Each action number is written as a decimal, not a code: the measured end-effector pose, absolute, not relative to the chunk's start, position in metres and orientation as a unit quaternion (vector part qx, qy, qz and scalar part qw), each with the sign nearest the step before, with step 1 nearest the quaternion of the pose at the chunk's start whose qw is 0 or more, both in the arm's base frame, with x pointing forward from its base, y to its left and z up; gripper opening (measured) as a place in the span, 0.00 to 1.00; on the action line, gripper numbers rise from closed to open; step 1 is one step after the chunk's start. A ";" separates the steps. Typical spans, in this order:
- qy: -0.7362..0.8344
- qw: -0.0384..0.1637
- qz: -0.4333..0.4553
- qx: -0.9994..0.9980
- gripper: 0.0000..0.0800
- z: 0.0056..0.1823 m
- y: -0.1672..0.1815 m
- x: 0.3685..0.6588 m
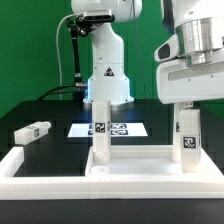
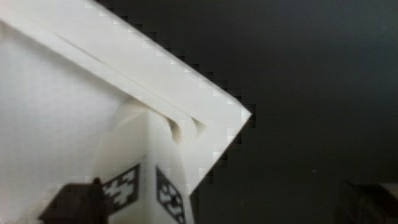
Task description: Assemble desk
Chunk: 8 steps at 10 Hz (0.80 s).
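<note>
A: Where the exterior view looks across the table [image 1: 30,110], the gripper [image 1: 188,95] hangs at the exterior view's right, jaws spread wide, nothing clamped. A leg [image 1: 188,140] stands upright directly under the jaws, tagged, its foot on the panel [image 1: 130,160].

B: Other legs?

A: A second one [image 1: 100,135] stands upright on the panel, well off from the jaws toward the exterior view's left. A third [image 1: 32,131] lies loose on the table, farther still the same way. The marker board [image 1: 128,129] lies flat behind the panel. The rail [image 1: 40,180] runs along the near side and up the left.

B: Wrist view?

A: Panel corner [image 2: 222,115] fills the middle, rim raised. A tagged leg [image 2: 151,180] sits at that corner between the jaws. One dark fingertip [image 2: 75,203] shows beside it; whether it touches the leg I cannot tell.
</note>
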<state>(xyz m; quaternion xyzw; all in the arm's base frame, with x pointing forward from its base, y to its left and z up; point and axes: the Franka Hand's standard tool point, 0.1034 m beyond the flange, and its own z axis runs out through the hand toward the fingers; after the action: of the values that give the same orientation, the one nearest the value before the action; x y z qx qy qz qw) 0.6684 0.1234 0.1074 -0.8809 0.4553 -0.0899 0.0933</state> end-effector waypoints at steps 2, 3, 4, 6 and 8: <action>0.399 0.085 -0.096 -0.908 0.81 0.108 0.120 0.662; 0.360 0.079 -0.102 -0.924 0.81 0.108 0.116 0.657; 0.332 0.075 -0.105 -0.935 0.81 0.107 0.116 0.656; 0.260 0.062 -0.110 -0.957 0.81 0.104 0.114 0.654; 0.241 0.057 -0.111 -0.963 0.81 0.102 0.114 0.652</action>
<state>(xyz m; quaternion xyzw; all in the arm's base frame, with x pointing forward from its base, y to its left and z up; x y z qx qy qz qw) 0.6524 0.1135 0.1022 -0.9625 0.2411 -0.1106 0.0565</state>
